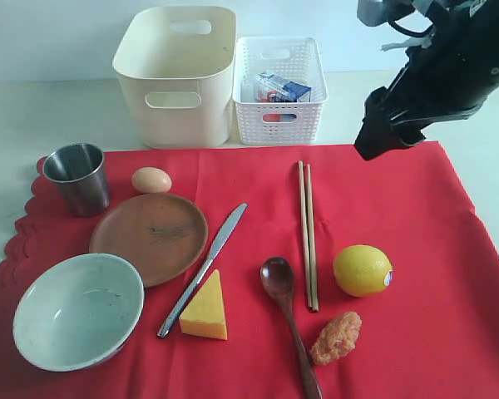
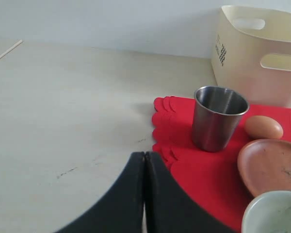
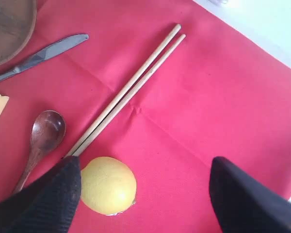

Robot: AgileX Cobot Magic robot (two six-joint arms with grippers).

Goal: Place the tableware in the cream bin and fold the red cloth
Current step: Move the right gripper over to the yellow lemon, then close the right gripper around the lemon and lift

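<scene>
On the red cloth (image 1: 416, 249) lie the steel cup (image 1: 76, 177), brown plate (image 1: 150, 237), pale bowl (image 1: 77, 309), knife (image 1: 204, 268), wooden spoon (image 1: 287, 320) and chopsticks (image 1: 308, 233). The cream bin (image 1: 176, 75) stands behind the cloth. My right gripper (image 1: 378, 133) hangs above the cloth's far right part; in its wrist view it (image 3: 145, 164) is open and empty over the cloth, with the chopsticks (image 3: 128, 90) and spoon (image 3: 43, 136) beyond it. My left gripper (image 2: 145, 155) is shut and empty, over bare table beside the scalloped edge, short of the cup (image 2: 218, 119).
An egg (image 1: 151, 179), cheese wedge (image 1: 206, 309), lemon (image 1: 362, 270) and a meat lump (image 1: 335, 337) sit among the tableware. A white lattice basket (image 1: 279, 87) holding a carton stands right of the cream bin. The lemon (image 3: 108, 185) lies below the right fingers, nearer the front.
</scene>
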